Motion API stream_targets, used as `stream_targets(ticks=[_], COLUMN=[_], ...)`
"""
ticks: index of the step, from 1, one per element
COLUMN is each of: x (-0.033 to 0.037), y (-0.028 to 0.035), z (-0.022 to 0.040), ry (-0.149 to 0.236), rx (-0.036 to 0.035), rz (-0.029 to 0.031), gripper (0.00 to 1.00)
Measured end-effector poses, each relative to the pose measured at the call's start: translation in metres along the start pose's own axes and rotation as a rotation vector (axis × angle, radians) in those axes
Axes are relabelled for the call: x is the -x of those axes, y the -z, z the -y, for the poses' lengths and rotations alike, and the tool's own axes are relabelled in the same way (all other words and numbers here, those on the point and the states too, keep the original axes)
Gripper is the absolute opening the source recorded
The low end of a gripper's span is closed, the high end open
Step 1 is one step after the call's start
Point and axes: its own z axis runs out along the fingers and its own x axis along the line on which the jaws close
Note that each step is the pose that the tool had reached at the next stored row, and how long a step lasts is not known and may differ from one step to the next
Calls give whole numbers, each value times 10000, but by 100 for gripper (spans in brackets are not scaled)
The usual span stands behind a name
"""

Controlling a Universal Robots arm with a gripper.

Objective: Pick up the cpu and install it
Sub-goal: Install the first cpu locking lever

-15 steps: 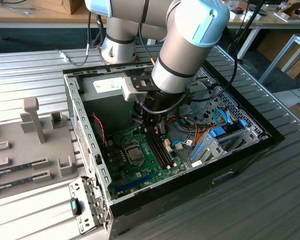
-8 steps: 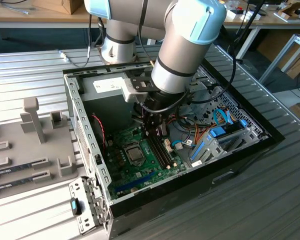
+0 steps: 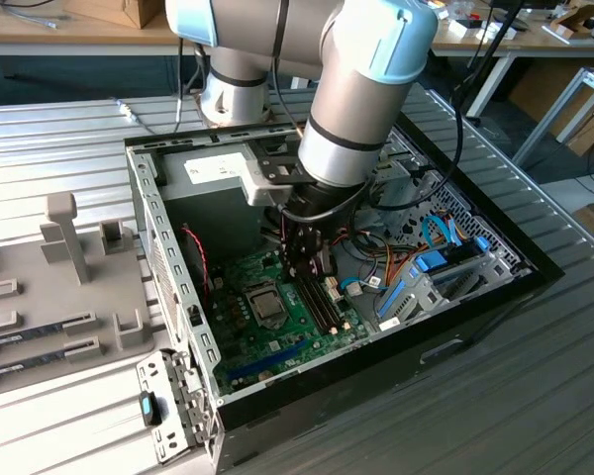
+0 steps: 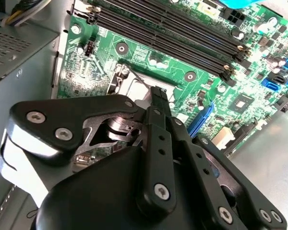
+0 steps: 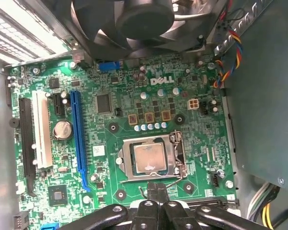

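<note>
Pincer being held just above board, fingers together, nothing gripped. Cpu seemingly lying in socket just beyond fingertips; frame being risked by descent if misaligned.

1. Open case, top side off: free way down to the motherboard.
2. Above the cpu in its socket frame, nothing but the gripper just beside the frame's edge.
3. Fan crowding one side of the board.
4. Memory slots along one side of the socket.
5. Cable bundle hanging close to the arm.
</note>
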Motion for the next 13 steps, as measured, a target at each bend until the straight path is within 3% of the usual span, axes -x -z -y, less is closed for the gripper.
stream_targets(ticks=[7, 10, 13], x=[3, -1, 0], y=[-16, -51, -107], z=[-28, -25, -20], ry=[-5, -15, -17], rx=[-8, -16, -16], rz=[-71, -165, -180], gripper=[11, 11, 11])
